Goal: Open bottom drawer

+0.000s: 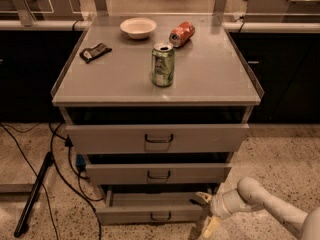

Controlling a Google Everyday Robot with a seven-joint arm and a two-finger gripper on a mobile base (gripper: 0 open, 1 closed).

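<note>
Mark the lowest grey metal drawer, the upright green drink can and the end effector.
Lowest grey metal drawer (pixel 130 215): camera view, front panel, left half.
Upright green drink can (pixel 163 66): camera view, side wall.
End effector (pixel 205 213): camera view, tip, at drawer's right end.
</note>
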